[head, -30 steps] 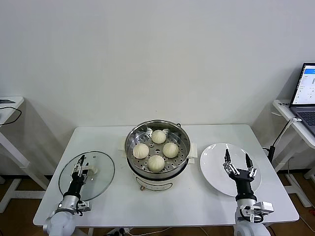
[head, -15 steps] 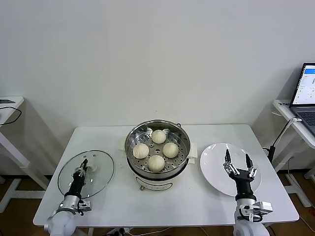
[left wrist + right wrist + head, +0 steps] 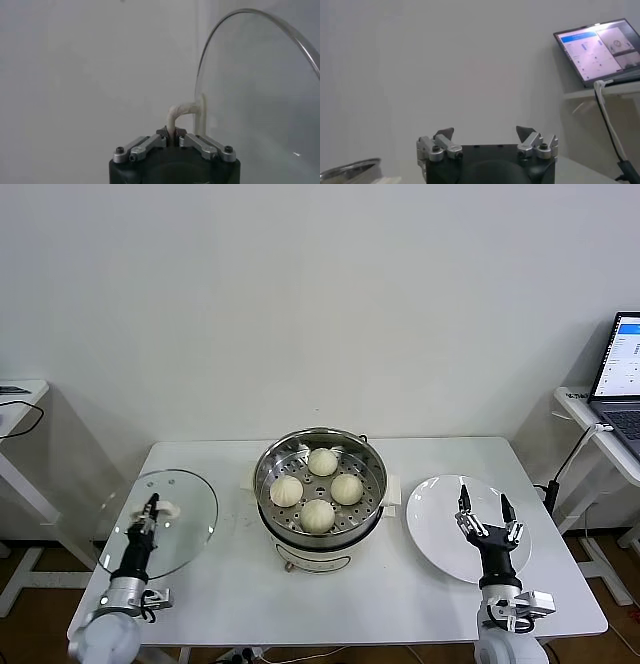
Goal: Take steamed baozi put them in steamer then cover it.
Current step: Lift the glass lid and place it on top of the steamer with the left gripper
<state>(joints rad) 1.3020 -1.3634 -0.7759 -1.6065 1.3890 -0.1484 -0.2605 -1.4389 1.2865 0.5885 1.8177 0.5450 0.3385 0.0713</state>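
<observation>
Several cream-white baozi (image 3: 318, 515) sit on the perforated tray inside the shiny steamer (image 3: 268, 459) at the table's middle; the pot is uncovered. My left gripper (image 3: 151, 506) is shut on the white handle (image 3: 182, 110) of the round glass lid (image 3: 185, 524), which hangs tilted above the table's left side. In the left wrist view the gripper (image 3: 173, 136) pinches the thin handle bar, and the lid's glass (image 3: 260, 100) stands on edge beside it. My right gripper (image 3: 486, 517) hovers open above the white plate (image 3: 440, 524), nothing between its fingertips (image 3: 445, 133).
The bare white plate lies right of the steamer. A laptop (image 3: 620, 374) stands on a side table at the far right, a cable hanging from it. Another small table (image 3: 20, 394) is at the far left. The white table (image 3: 400, 594) has bare room along its front.
My left gripper closed on the lid's handle and raised the lid off the table, tilting it and carrying it a little to the left. The right arm stayed put.
</observation>
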